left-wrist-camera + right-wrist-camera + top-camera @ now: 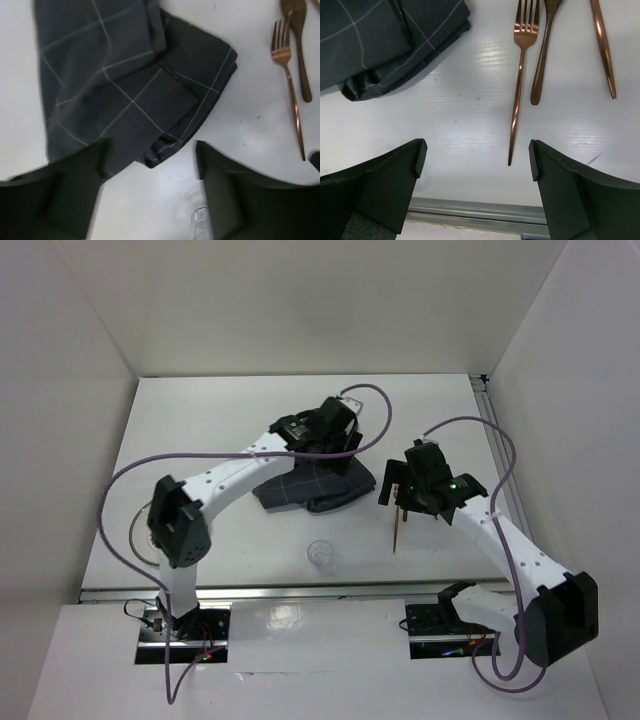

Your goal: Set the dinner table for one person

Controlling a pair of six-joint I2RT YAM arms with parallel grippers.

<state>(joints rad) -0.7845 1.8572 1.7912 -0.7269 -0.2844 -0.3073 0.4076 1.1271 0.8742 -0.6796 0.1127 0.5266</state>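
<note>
The dinner table (pixel 220 420) is a plain white top. A dark grey checked cloth (pixel 310 485) lies crumpled at its middle. My left gripper (pixel 335 452) hovers over it, open; in the left wrist view the cloth (pixel 125 85) has one corner between the fingertips of that gripper (pixel 151 150), untouched. A copper fork (pixel 519 80), spoon (pixel 544 55) and knife (pixel 603 47) lie side by side to the cloth's right. My right gripper (pixel 477 150) stands open just short of the fork's handle end, with nothing held. From above the right gripper (pixel 400 495) covers most of the cutlery (pixel 399 532).
A clear glass (pixel 320 553) stands near the front edge, also visible by my left gripper's right finger (pixel 200 220). A round plate (pixel 137 530) sits at the left, partly behind the left arm. Metal rails (pixel 480 210) run along the front and right edges. White walls enclose the table.
</note>
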